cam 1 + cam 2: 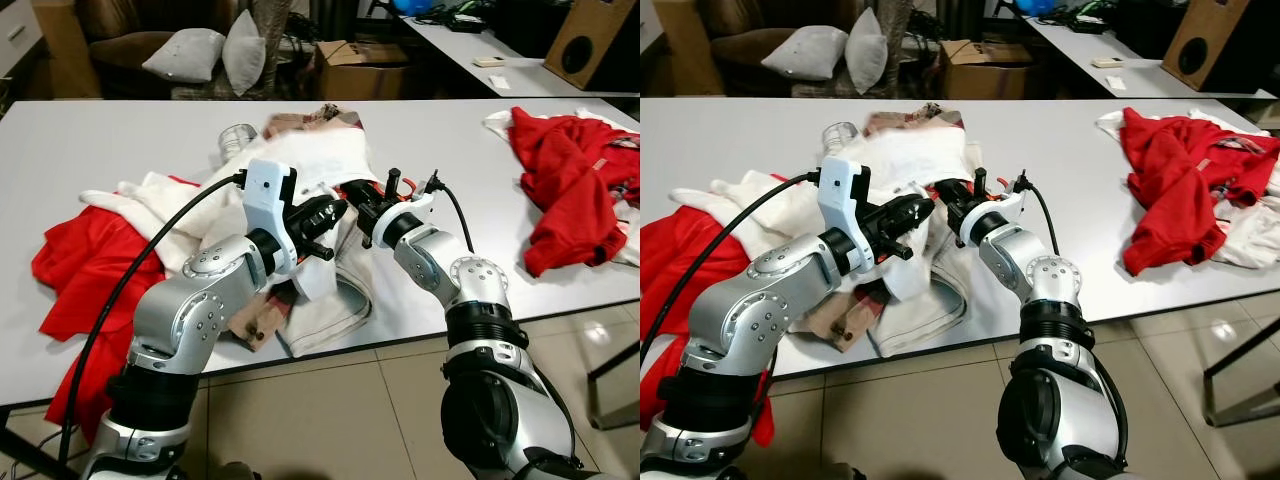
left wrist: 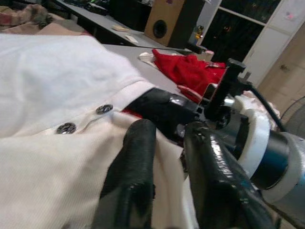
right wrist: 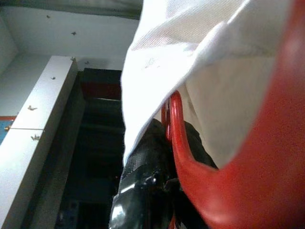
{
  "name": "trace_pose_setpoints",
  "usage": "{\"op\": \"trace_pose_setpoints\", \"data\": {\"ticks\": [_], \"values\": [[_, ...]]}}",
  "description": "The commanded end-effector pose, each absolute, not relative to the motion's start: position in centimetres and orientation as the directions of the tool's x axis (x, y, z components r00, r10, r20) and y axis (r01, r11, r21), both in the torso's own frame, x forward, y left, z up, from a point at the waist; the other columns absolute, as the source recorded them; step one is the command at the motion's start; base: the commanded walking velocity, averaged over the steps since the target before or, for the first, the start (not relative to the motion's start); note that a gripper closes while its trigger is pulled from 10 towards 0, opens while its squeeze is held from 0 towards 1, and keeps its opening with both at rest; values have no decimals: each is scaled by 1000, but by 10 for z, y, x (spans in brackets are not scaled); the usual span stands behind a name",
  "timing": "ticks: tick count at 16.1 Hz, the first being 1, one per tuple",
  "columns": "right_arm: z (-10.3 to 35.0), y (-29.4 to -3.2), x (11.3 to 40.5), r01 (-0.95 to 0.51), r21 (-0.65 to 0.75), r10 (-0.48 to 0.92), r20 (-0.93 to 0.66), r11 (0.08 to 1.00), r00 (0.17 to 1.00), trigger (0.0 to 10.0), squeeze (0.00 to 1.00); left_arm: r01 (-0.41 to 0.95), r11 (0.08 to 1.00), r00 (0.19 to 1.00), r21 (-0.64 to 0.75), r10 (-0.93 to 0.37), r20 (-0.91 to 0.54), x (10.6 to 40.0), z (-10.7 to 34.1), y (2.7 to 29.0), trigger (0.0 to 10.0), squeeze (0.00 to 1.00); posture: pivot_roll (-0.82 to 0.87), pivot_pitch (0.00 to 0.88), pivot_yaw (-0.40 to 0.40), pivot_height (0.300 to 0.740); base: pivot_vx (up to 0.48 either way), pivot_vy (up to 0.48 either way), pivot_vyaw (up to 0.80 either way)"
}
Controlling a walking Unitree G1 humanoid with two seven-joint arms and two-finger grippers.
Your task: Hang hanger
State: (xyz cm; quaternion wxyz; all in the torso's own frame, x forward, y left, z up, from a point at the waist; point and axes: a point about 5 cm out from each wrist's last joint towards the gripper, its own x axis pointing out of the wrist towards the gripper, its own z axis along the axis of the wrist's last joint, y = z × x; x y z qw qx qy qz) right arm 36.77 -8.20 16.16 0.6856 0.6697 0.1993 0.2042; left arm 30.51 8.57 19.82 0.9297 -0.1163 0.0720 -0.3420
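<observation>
On the table (image 1: 90, 140), both grippers meet at a white shirt (image 1: 310, 165). Left gripper (image 2: 164, 157) is partly open at its cloth; right wrist view reveals right gripper (image 3: 159, 162) fingers clamped on a red hanger (image 3: 228, 191) beneath.

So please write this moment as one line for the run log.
left gripper: partly open at white shirt | right gripper: shut on red hanger, inside shirt | place: table | hanger: not yet hung

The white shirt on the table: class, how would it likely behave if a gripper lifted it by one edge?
The white shirt lies rumpled in soft folds, so it would probably droop and trail. It looks thin, likely light. It overlaps other clothes, so it might drag them along.
</observation>
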Motion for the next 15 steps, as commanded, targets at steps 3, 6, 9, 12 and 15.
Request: {"op": "trace_pose_setpoints", "data": {"ticks": [3, 6, 9, 12, 15], "values": [[162, -85, 362, -15, 999, 559, -5, 31, 829, 10000, 0, 713, 658, 673, -244, -739, -26, 296, 208, 69, 10000, 0, 93, 0, -57, 740, 0, 0, 0], [159, -85, 359, -5, 997, 574, -38, 74, 818, 10000, 0, 737, 645, 653, -201, -757, -32, 293, 209, 75, 10000, 0, 93, 0, -57, 740, 0, 0, 0], [151, -89, 346, 7, 986, 633, -112, 165, 766, 10000, 0, 608, 791, 793, -73, -609, 7, 307, 230, 123, 10000, 0, 91, 0, -57, 740, 0, 0, 0], [149, -89, 330, -39, 982, 694, -104, 187, 712, 10000, 0, 526, 849, 850, 55, -526, -14, 314, 233, 149, 10000, 0, 90, 0, -56, 740, 0, 0, 0], [153, -94, 322, -66, 981, 696, -81, 182, 713, 10000, 0, 496, 867, 868, 58, -495, -21, 320, 226, 146, 10000, 0, 74, 0, -41, 740, 0, 0, 0]]}}
